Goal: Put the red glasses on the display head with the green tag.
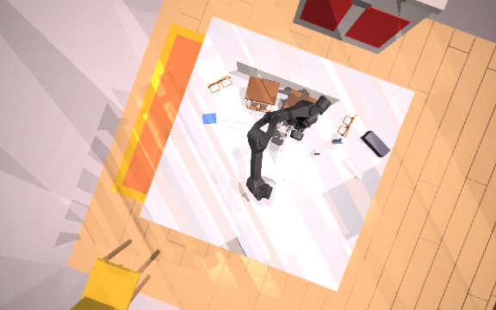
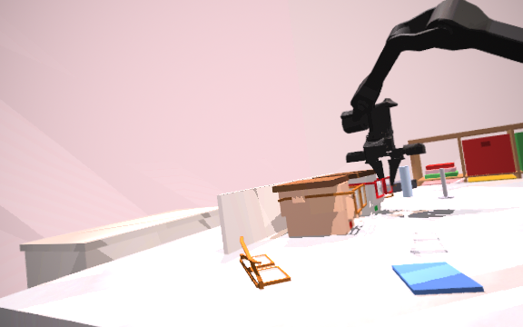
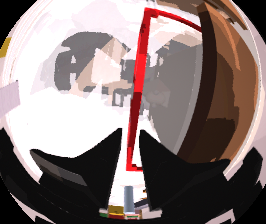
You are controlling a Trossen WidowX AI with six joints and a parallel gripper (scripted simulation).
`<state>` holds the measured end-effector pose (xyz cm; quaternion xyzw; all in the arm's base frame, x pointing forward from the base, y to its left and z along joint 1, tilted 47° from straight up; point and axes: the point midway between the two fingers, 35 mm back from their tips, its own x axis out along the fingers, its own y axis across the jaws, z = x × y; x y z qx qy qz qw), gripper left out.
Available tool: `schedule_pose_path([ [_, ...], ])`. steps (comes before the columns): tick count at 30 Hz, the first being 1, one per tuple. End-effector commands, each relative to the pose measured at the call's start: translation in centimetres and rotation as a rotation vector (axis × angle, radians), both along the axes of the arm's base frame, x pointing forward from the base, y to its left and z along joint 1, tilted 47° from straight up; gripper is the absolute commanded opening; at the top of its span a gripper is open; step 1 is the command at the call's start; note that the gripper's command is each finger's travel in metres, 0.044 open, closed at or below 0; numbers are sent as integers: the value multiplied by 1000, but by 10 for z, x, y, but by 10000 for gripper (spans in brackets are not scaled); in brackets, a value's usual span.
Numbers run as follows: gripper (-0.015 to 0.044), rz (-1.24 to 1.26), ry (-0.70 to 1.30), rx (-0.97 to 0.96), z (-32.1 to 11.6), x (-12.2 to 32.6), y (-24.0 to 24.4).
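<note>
The display head with the green tag (image 2: 376,208) has a grey face and a brown top (image 1: 295,97) (image 3: 229,95); the arm partly covers it from above. The red glasses (image 2: 379,190) (image 3: 140,70) are at its face, front frame upright, with a temple running back along the head's side. Nose contact and the far temple's seat cannot be made out. My gripper (image 2: 388,180) (image 3: 131,132) is slightly open, its fingertips apart on either side of the front frame's lower part. The other head (image 1: 262,90) (image 2: 313,220) stands beside it, wearing orange glasses (image 2: 360,200).
A low panel (image 1: 244,69) (image 2: 239,222) stands behind the heads. Loose orange glasses (image 1: 220,84) and a blue pad (image 1: 209,118) (image 2: 439,278) lie left. More orange glasses (image 1: 348,126), a blue-grey cylinder (image 2: 406,182), a small stand (image 2: 443,183) and a dark case (image 1: 376,144) are right.
</note>
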<state>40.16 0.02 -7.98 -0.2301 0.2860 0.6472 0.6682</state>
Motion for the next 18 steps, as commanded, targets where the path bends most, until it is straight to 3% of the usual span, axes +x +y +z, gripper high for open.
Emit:
schedule_pose_path([
  [1, 107, 0, 0, 0, 0, 0, 0],
  [18, 107, 6, 12, -3, 22, -1, -24],
])
